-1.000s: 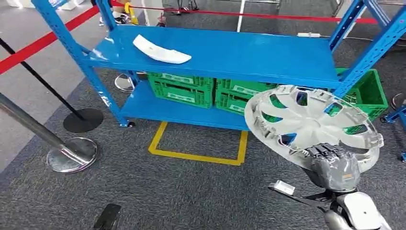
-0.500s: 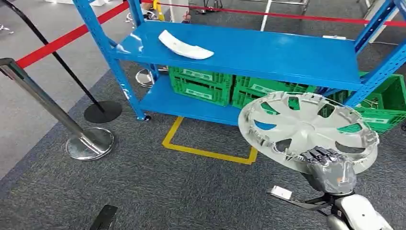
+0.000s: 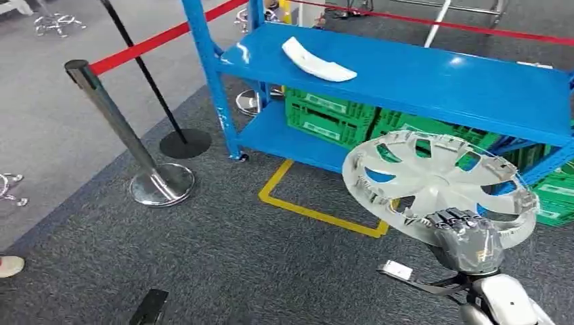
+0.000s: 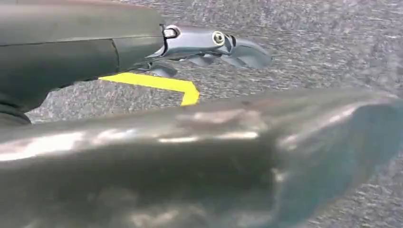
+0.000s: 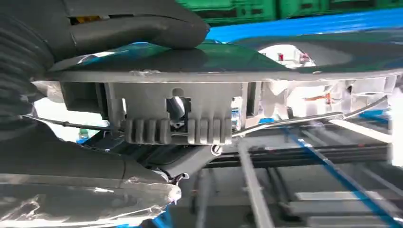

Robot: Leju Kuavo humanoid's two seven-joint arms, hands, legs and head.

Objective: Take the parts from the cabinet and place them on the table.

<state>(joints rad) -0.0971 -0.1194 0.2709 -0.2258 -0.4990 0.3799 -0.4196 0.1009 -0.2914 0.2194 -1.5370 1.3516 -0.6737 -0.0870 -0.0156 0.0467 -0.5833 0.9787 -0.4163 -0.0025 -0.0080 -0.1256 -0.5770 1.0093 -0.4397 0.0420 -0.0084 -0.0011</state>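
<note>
While right hand (image 3: 470, 238) fingers (image 3: 452, 218) clamp hubcap (image 3: 433, 183) rim, left hand (image 4: 209, 45) fingers curled, empty.

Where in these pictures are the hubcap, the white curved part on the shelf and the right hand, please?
hubcap (image 3: 433, 186): head view, on its central hub.
white curved part (image 3: 317, 61): head view, mid-length of the part.
right hand (image 3: 470, 238): head view, back of the hand.

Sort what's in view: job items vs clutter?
Job:
- silver wheel cover, held at its rim by the right robot hand
- white curved part on the top shelf
- blue cabinet

Lying about:
- green crates on the lower shelf
- chrome stanchion with red belt
- yellow floor marking
</note>
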